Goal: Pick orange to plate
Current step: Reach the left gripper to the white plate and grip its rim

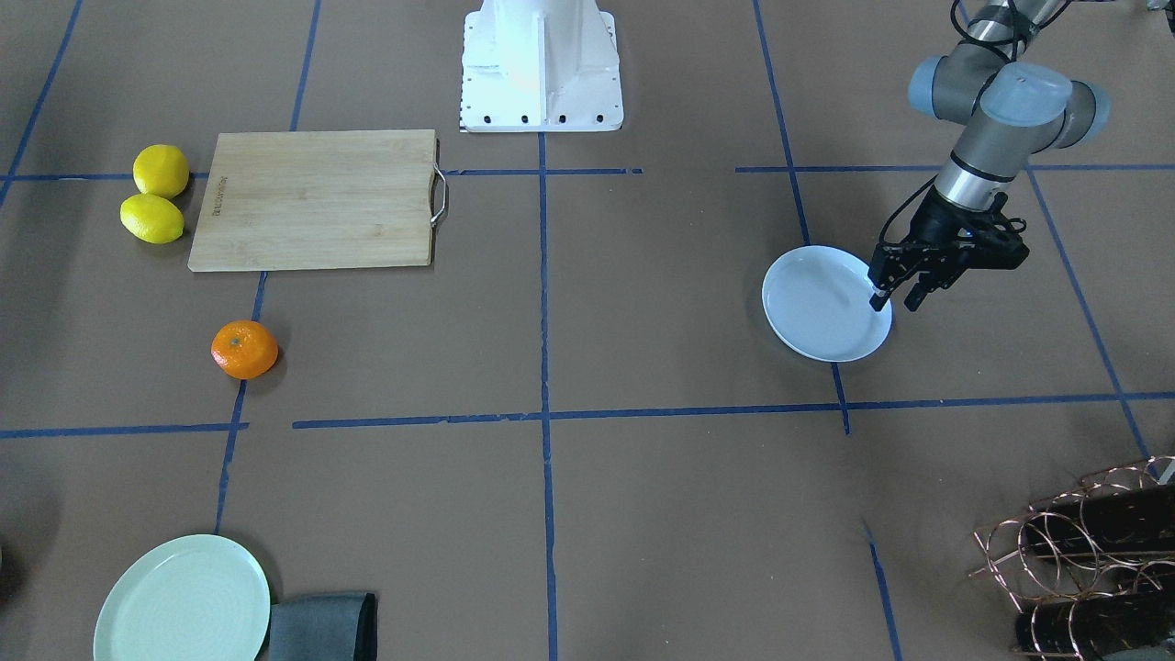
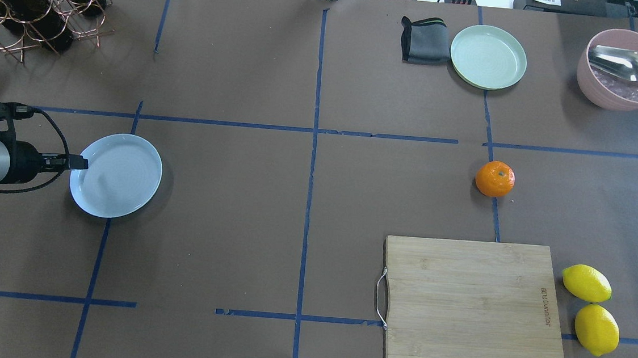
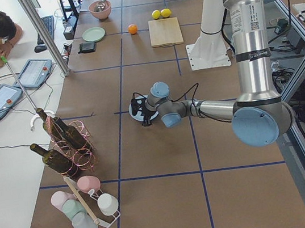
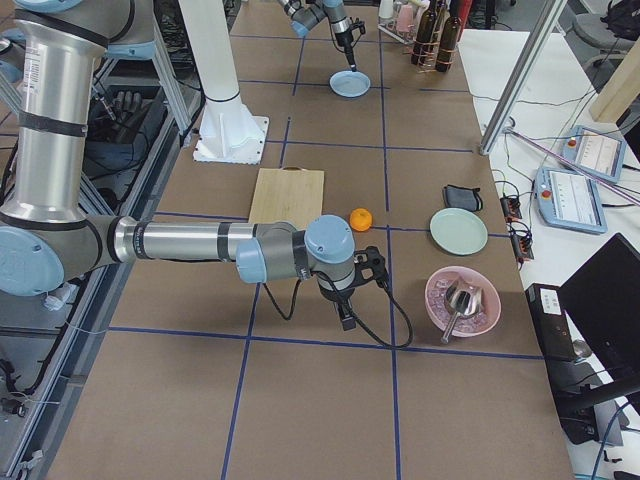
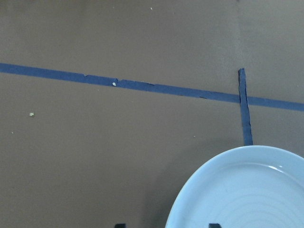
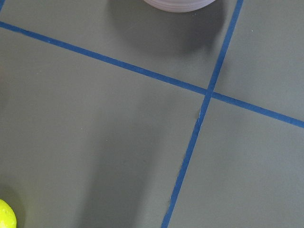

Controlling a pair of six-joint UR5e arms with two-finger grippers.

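The orange [image 1: 244, 349] lies by itself on the brown table, on a blue tape line, also seen as the orange [image 2: 495, 178] in the overhead view. The white plate [image 1: 822, 308] rests right at my left gripper. My left gripper [image 1: 895, 299] is open and low at the plate's edge, its fingers standing either side of the rim; the left wrist view shows the plate [image 5: 247, 190] between two fingertips. My right gripper [image 4: 347, 321] shows only in the exterior right view, near the orange [image 4: 361, 219] and pointing down; it is open.
A wooden cutting board [image 2: 474, 305] with a metal handle lies beside two lemons [image 2: 587, 283]. At the far side are a pale green plate [image 2: 488, 57], a grey cloth [image 2: 424, 40], and a pink bowl [image 2: 626, 69] holding a spoon. A wire wine rack [image 2: 31, 2] stands at the far left.
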